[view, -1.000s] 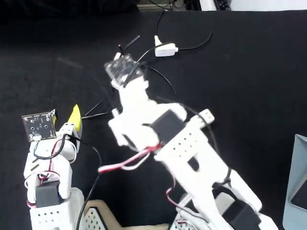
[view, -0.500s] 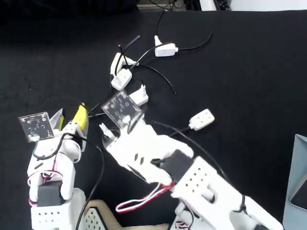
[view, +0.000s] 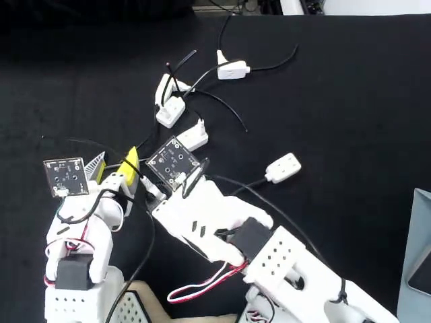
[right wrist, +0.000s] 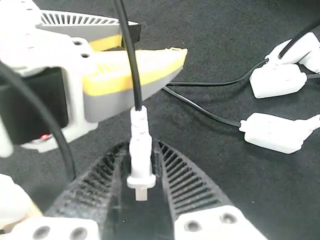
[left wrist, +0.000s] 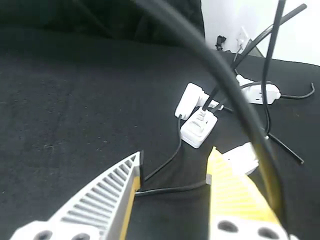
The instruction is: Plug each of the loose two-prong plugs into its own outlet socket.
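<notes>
My right gripper (right wrist: 141,150) is shut on a white two-prong plug (right wrist: 140,165), whose black cable (right wrist: 129,60) runs up past the left gripper. In the high view the right gripper (view: 145,191) sits close beside my left gripper (view: 116,161). The left gripper (left wrist: 172,167) stands open, grey and yellow fingers apart, low over the black table, with a thin black cable (left wrist: 170,190) lying between them. Beyond them lie white outlet sockets: one (view: 170,112) with a plug (view: 163,87) at it, one (view: 194,139) nearer, one (view: 232,69) at the back and one (view: 283,167) to the right.
Black cables (view: 222,108) trail across the table between the sockets. A grey bin (view: 416,262) stands at the right edge. The right arm's white body (view: 269,262) covers the near middle of the table.
The right arm has drawn back from the far sockets to the near left, ending beside the left gripper. The left gripper has shifted a little to the right.
</notes>
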Motion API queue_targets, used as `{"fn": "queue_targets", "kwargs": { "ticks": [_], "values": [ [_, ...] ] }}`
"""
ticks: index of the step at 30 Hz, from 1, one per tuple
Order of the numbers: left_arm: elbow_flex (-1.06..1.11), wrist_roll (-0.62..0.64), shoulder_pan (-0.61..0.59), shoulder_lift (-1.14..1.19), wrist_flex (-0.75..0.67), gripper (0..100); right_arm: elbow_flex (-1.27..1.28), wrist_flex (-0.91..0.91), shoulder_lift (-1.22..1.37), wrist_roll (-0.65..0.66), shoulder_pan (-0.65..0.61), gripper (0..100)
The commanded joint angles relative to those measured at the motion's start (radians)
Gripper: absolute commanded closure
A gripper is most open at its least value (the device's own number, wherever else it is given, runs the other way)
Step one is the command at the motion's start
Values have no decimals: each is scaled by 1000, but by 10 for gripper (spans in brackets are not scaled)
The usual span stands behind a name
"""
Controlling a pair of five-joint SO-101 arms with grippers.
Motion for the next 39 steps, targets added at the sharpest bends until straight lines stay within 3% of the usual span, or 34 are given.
{"fn": "queue_targets", "kwargs": {
  "ticks": [1,9,20,27,35,39],
  "values": [
    [-77,9,39,-8,-12,784,-4,-20,-24,5,-6,987],
    [-182,2,136,-8,114,784,15,-23,-24,5,-6,987],
    [-188,-92,225,-8,118,784,18,-15,-24,5,-5,987],
    [-188,-98,194,-8,112,784,30,-15,-24,5,5,987],
    [-177,-32,15,-6,80,784,-76,77,-31,-2,279,987],
    [-176,-34,4,0,81,780,-143,137,-31,-106,460,987]
  ]
}}
